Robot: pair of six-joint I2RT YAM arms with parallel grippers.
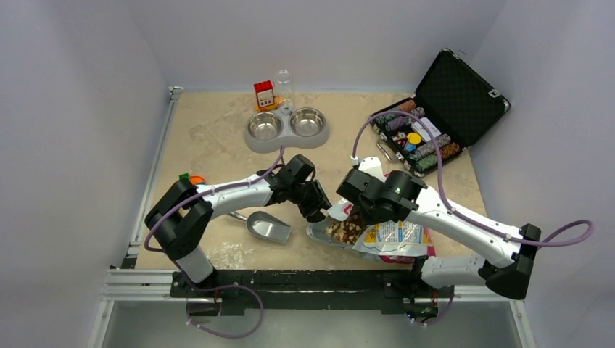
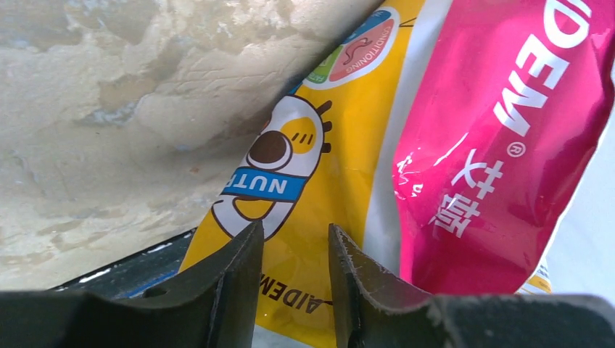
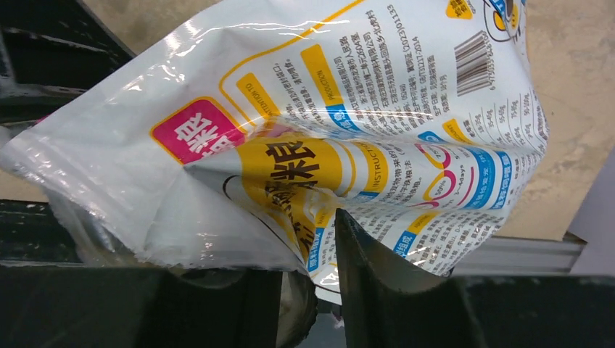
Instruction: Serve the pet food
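Lying on the table (image 1: 210, 138), mouth toward 9 o'clock: one printed bag (image 1: 397, 236).

Pet food (image 1: 345, 230): brown kibble heaped inside the bag's open mouth.

Left gripper (image 1: 319, 212): at the mouth's 10 o'clock edge. Its fingers (image 2: 239, 279) are partly apart, with nothing between them and the bag's yellow face beyond.

Right gripper (image 1: 357, 212): over the bag at 2 o'clock of the kibble. Its fingers (image 3: 366, 272) are slightly apart, with a crumpled fold of film in the gap, not visibly pinched.

Metal scoop (image 1: 268, 228): at 9 o'clock of the bag, apart from it.

Double bowl (image 1: 287, 139): at 11 o'clock, well apart.

Open chip case (image 1: 464, 90): at 2 o'clock.
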